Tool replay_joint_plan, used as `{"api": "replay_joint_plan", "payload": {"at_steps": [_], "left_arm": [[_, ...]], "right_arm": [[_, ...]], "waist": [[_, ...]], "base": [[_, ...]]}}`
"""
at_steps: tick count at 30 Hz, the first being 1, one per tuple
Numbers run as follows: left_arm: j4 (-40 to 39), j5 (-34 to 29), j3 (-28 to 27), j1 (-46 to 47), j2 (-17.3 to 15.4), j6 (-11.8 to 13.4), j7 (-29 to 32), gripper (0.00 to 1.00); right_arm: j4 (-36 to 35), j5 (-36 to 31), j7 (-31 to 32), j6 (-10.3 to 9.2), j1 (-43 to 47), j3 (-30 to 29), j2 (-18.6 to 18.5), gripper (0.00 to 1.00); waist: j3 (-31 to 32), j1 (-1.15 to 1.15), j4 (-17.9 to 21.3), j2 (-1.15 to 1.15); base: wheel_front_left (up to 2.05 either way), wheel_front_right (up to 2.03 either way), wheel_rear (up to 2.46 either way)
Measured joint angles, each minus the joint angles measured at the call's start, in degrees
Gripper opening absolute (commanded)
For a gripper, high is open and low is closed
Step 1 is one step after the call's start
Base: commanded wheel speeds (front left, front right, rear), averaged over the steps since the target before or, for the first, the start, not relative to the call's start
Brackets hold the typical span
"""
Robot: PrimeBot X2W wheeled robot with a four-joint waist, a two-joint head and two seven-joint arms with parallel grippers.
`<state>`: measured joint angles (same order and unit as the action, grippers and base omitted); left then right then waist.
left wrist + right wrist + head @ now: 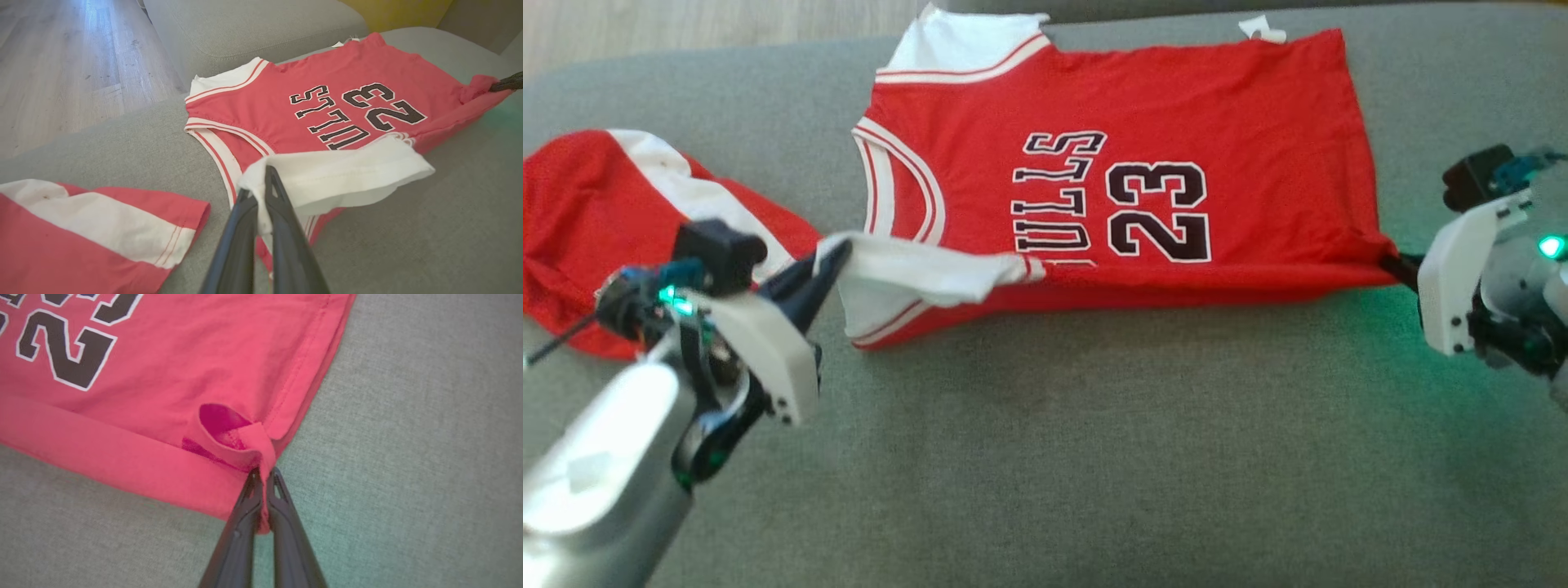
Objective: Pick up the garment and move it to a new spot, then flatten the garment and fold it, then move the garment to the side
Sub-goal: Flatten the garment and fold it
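Note:
The garment [1143, 122] is a red jersey with white trim, black "BULLS" lettering and the number 23, spread on a grey sofa cushion with its near long edge lifted and folded over. My left gripper [829, 257] is shut on the jersey's white shoulder end, which drapes over the lettering. In the left wrist view the white cloth [339, 175] is pinched between the fingers [282, 204]. My right gripper [1392, 263] is shut on the red hem corner at the right. The right wrist view shows that corner [253, 437] bunched at the fingertips [278, 486].
A second red and white cloth [613, 220] lies crumpled at the left, just behind my left arm. The grey sofa cushion [1094, 457] stretches bare toward me. Wooden floor [61, 61] lies beyond the cushion's left edge, and a sofa backrest [253, 28] rises behind the jersey.

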<state>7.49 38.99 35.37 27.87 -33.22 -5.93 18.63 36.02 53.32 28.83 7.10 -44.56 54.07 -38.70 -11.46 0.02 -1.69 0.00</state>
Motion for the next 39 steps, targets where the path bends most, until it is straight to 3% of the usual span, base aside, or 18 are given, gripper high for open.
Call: {"api": "replay_joint_plan", "payload": {"at_steps": [15,17,23,31,34,39], "left_arm": [[16.4,-4.0,9.3,20.0,2.5,-1.7,-3.5,0.00],[18.4,-4.3,10.6,22.0,3.4,-1.7,-5.2,1.00],[25.4,-7.3,10.8,26.2,6.0,-0.2,-14.2,1.00],[27.5,-4.4,3.3,24.3,9.9,7.6,-29.9,1.00],[24.6,-1.8,-0.9,19.0,11.1,10.5,-32.7,1.00],[11.7,-2.2,-11.5,6.0,14.4,15.2,-33.1,1.00]], "right_arm": [[7.1,-1.2,-0.4,0.00,-9.6,-1.1,4.2,0.00],[9.0,-2.5,-1.3,0.00,-10.8,-1.4,4.6,1.00],[13.4,-4.6,-9.9,0.00,-13.2,-4.6,7.3,1.00],[15.8,-6.2,-34.1,0.00,-13.4,-12.4,9.8,1.00],[16.0,-7.4,-41.1,0.00,-11.4,-15.6,11.5,1.00],[13.3,-13.7,-43.1,0.00,-2.5,-23.8,14.3,1.00]], "waist": [[-7.1,-0.01,0.2,0.00],[-7.7,-0.01,0.1,0.00],[-8.2,0.00,-0.4,0.00],[-5.0,-0.02,-1.0,0.00],[-3.0,-0.02,-1.0,0.00],[0.5,-0.03,-0.8,0.00]], "base": [[0.00,0.00,0.00],[0.00,0.00,0.00],[0.00,0.00,0.00],[0.00,0.00,0.00],[0.00,0.00,0.00],[0.00,0.00,0.00]]}}
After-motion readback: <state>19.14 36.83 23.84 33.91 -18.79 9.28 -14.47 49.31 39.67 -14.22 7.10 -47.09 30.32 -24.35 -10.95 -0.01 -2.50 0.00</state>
